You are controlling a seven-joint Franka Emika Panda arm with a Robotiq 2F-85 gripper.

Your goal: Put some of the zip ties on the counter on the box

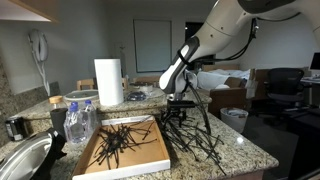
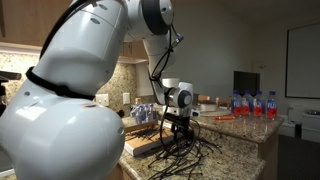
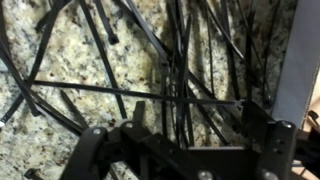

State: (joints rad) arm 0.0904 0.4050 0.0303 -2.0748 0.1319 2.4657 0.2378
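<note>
Black zip ties [image 1: 197, 138] lie in a tangled heap on the speckled granite counter [image 1: 240, 152], just right of the flat tan cardboard box [image 1: 135, 155]. More zip ties [image 1: 118, 140] lie across the box. My gripper [image 1: 180, 110] points down over the heap's near-box edge. In the wrist view my gripper [image 3: 197, 118] is open, its fingers [image 3: 140, 115] wide apart, with several zip ties [image 3: 120, 60] on the counter between and beyond them. The box rim [image 3: 300, 60] shows at the right. In an exterior view the gripper [image 2: 178, 126] hangs over the ties [image 2: 188, 150].
A paper towel roll [image 1: 108, 82] stands behind the box. Water bottles [image 1: 78, 122] and a metal bowl [image 1: 22, 160] sit to its left. More bottles [image 2: 250, 103] line a far counter. The counter edge [image 1: 262, 165] runs close to the heap.
</note>
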